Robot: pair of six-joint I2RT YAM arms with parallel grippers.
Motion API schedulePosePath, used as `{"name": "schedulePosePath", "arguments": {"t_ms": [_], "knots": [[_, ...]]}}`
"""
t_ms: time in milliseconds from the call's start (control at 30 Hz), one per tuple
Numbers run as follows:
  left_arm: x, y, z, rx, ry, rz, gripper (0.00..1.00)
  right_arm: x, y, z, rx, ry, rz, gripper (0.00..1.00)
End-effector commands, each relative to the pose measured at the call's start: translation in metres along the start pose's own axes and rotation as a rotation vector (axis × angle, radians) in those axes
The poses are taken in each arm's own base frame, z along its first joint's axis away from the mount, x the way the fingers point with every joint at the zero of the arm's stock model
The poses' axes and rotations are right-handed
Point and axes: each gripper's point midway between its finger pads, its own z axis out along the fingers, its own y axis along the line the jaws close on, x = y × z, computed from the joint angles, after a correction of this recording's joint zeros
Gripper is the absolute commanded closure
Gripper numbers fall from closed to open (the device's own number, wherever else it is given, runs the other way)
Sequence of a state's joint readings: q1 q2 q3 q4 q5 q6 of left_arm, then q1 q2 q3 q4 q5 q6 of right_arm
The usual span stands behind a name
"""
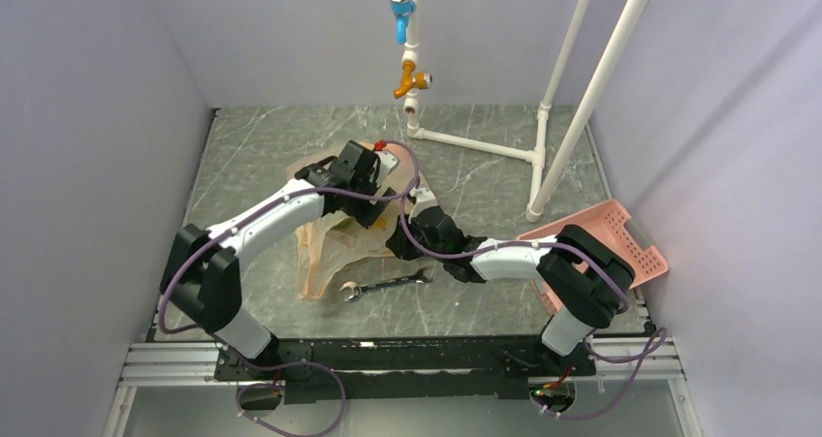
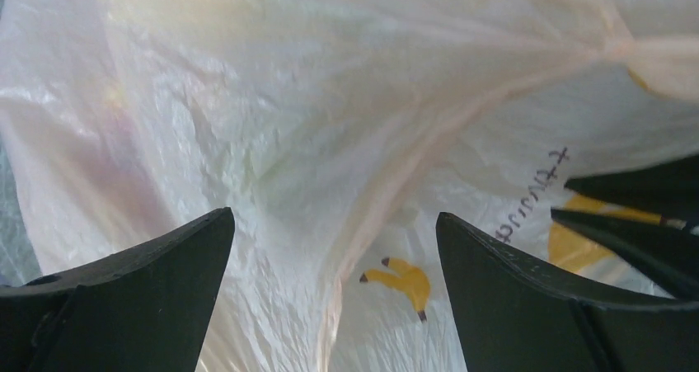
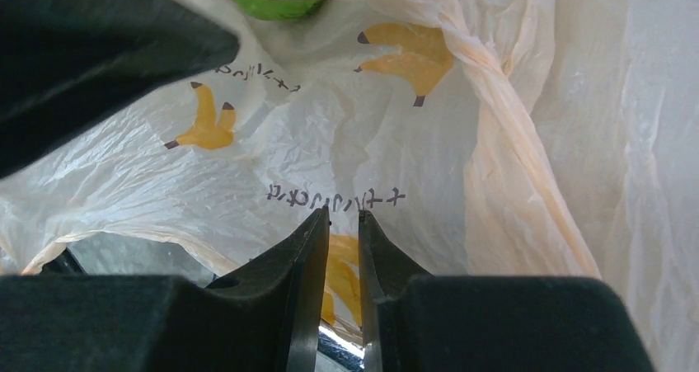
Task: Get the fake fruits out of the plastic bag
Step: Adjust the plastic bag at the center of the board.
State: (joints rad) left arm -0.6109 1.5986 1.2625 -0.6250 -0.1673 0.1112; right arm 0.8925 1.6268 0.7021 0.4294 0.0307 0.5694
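The peach-orange plastic bag [image 1: 325, 243] lies crumpled in the middle of the table and fills both wrist views [image 2: 330, 100] [image 3: 396, 149], showing yellow banana prints. My left gripper [image 1: 373, 209] is open wide over the bag's top, with bag film between and beyond its fingertips [image 2: 334, 215]. My right gripper [image 1: 399, 241] is closing on a fold of the bag's edge [image 3: 342, 213]. One green fake fruit [image 3: 276, 5] shows inside the bag, just past the left gripper's finger [image 3: 82, 50]. The other fruits are hidden by the film.
A metal wrench [image 1: 388, 285] lies on the table in front of the bag. A pink slotted basket [image 1: 635, 248] stands at the right edge. A white pipe frame [image 1: 538, 156] with coloured valves stands at the back.
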Motion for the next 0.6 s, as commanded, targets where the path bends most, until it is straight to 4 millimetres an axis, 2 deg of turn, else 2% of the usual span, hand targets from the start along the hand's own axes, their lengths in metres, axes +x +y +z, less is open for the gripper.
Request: {"name": "schedulePosePath", "arguments": {"t_ms": [0,100,167,233,267,333,433,467,500,533,567], "knots": [[0.002,0.004,-0.015,-0.118,-0.051,0.068,0.00,-0.023,0.012,-0.003,-0.055,-0.077,0.015,0.78],[0.015,0.009,0.003,-0.277,0.023,0.159,0.01,-0.024,0.010,-0.003,-0.059,-0.080,0.039,0.78],[0.014,0.017,0.009,-0.358,0.024,0.179,0.01,-0.024,0.012,-0.003,-0.074,-0.080,0.040,0.78],[0.010,0.026,0.010,-0.424,0.031,0.177,0.05,-0.022,0.016,-0.003,-0.097,-0.075,0.042,0.78],[0.007,0.029,0.011,-0.445,0.031,0.182,0.10,-0.021,0.016,-0.002,-0.098,-0.072,0.043,0.79],[0.003,0.037,0.011,-0.497,0.037,0.188,0.30,-0.019,0.015,-0.002,-0.095,-0.066,0.038,0.79],[0.000,0.049,0.012,-0.502,0.041,0.140,0.50,-0.014,0.009,-0.001,-0.080,-0.059,0.023,0.78],[-0.001,0.053,0.012,-0.485,0.045,0.113,0.62,-0.011,0.007,0.000,-0.071,-0.047,0.019,0.78],[-0.001,0.056,0.011,-0.474,0.052,0.085,0.79,-0.008,0.004,0.001,-0.062,-0.038,0.015,0.78],[-0.004,0.060,0.006,-0.473,0.048,0.061,0.92,-0.004,0.002,0.001,-0.058,-0.030,0.015,0.79],[-0.008,0.061,0.001,-0.458,0.033,0.051,0.95,-0.002,0.001,0.001,-0.056,-0.027,0.019,0.79]]}}
